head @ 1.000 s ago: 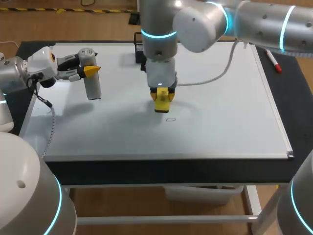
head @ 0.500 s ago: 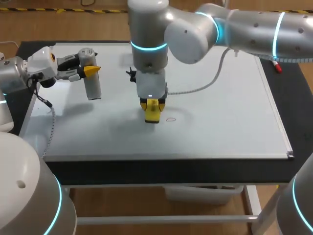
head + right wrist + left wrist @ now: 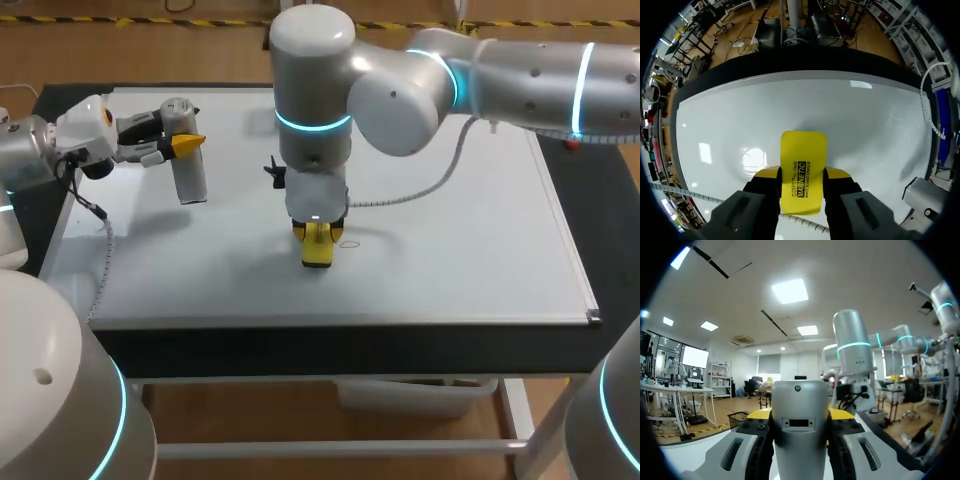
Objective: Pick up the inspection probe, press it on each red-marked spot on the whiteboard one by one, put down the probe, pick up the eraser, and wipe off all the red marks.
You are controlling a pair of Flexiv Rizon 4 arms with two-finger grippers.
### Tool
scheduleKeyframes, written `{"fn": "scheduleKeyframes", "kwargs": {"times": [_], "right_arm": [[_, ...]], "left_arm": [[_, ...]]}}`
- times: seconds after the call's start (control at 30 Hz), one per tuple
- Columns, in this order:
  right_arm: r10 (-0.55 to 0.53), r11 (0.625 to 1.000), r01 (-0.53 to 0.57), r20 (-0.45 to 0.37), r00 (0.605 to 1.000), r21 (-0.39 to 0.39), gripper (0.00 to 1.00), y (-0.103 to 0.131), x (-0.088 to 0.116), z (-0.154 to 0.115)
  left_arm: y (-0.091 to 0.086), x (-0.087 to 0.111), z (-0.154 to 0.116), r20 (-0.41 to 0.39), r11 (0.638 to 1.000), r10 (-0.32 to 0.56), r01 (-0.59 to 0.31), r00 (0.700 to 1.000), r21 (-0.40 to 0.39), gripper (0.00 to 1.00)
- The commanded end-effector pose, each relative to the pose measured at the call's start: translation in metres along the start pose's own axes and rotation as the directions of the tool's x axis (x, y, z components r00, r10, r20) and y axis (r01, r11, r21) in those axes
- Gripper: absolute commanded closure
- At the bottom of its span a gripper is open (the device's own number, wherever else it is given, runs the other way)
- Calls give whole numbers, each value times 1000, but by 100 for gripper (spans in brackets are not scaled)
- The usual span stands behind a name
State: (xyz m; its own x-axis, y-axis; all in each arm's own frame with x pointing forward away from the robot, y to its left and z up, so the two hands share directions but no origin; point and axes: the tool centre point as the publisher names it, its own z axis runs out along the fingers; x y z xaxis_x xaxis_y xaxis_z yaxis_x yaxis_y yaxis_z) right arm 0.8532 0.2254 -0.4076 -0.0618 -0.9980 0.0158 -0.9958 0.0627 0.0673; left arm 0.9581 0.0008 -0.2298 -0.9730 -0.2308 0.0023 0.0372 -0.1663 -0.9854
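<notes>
Right claw (image 3: 317, 240): both yellow-tipped fingers clamped on the long sides of the whiteboard eraser (image 3: 317, 247), a flat, round-cornered yellow block. It points straight down at the whiteboard (image 3: 450, 260). Its lower end sits at the board surface, near mid-board; actual contact cannot be confirmed. In the right wrist view the same claw (image 3: 802, 173) grips the eraser (image 3: 803, 160) by its nearer half. The outer half projects past the fingertips (image 3: 767, 172) over the glossy board (image 3: 730, 130).

One red mark (image 3: 349, 243), a small thin oval outline, lies just beside the eraser, uncovered.

Clearances: bare white board runs from the eraser to the thin metal-framed front and right-hand edges (image 3: 560, 240). The black desk (image 3: 300, 350) shows as a border beyond the frame. A white cable (image 3: 430, 185) hangs from the right arm above the board.

Left claw (image 3: 183, 146): well apart from the right, over the board's far left corner, reaching in sideways. It is closed on the upper part of the inspection probe (image 3: 190, 170), a smooth silver-grey cylinder hanging roughly upright. Whether its lower end touches the board cannot be told. In the left wrist view the probe (image 3: 800, 435) fills the gap of the claw (image 3: 800, 415), with a yellow tip against each side.
</notes>
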Motion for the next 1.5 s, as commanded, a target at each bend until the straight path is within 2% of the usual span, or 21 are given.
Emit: {"fn": "scheduleKeyframes", "kwargs": {"times": [0.03, 0.47, 0.7, 1.5], "right_arm": [[-7, 1000, 7, 4, 1000, -4, 100, -1, 2, 5], [-3, 1000, 3, 4, 1000, -28, 100, -5, 11, 17], [34, 999, -34, 3, 999, -35, 100, -6, 23, 21], [199, 979, -200, -19, 980, -44, 100, 0, 100, 20]], "left_arm": [[0, 0, 0, 0, 1000, 1, -1, 1000, 1, 100], [0, 0, 0, 0, 1000, 1, -1, 1000, 1, 100], [0, 0, 0, 0, 1000, 1, -1, 1000, 1, 100], [0, 0, 0, 0, 1000, 1, -1, 1000, 1, 100]]}}
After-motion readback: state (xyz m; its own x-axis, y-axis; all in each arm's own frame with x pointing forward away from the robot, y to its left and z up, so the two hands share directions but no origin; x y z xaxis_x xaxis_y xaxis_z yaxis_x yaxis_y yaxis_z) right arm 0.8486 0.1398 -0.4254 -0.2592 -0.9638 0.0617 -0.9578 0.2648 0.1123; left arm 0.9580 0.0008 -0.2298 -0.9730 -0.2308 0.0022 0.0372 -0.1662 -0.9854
